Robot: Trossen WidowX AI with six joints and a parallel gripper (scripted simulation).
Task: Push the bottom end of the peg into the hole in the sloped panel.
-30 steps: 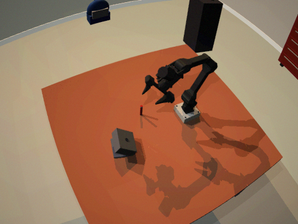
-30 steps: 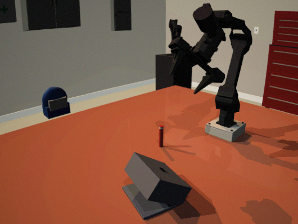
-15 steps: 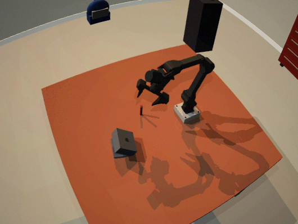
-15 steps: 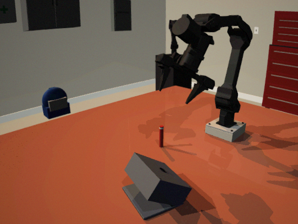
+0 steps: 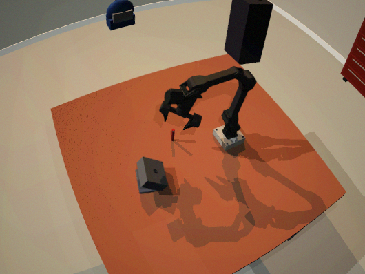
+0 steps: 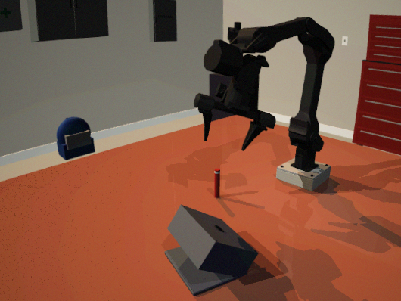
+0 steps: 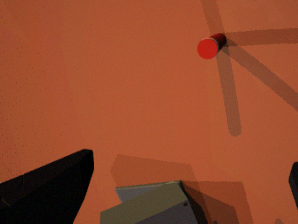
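Observation:
A slim red round peg (image 5: 173,135) (image 6: 217,184) (image 7: 208,48) stands upright on the orange table. The grey sloped block (image 5: 160,178) (image 6: 231,239) (image 7: 150,206) has one dark, round-looking hole (image 5: 155,171) (image 6: 219,228) in its tilted face. The wrist view shows only part of the block at the bottom edge, without the hole. My gripper (image 5: 175,124) (image 6: 224,145) (image 7: 194,167) is open and empty, pointing down, with its fingertips above the level of the peg's top. In the wrist view the peg appears toward the top, outside the span between the fingertips.
The arm's pale base (image 5: 225,144) (image 6: 303,178) sits to the right of the peg. The block rests on a flat grey foot plate (image 6: 189,277). A dark pedestal (image 5: 244,34), a blue bag (image 5: 115,22) (image 6: 76,128) and red drawers (image 6: 382,98) stand beyond the orange table.

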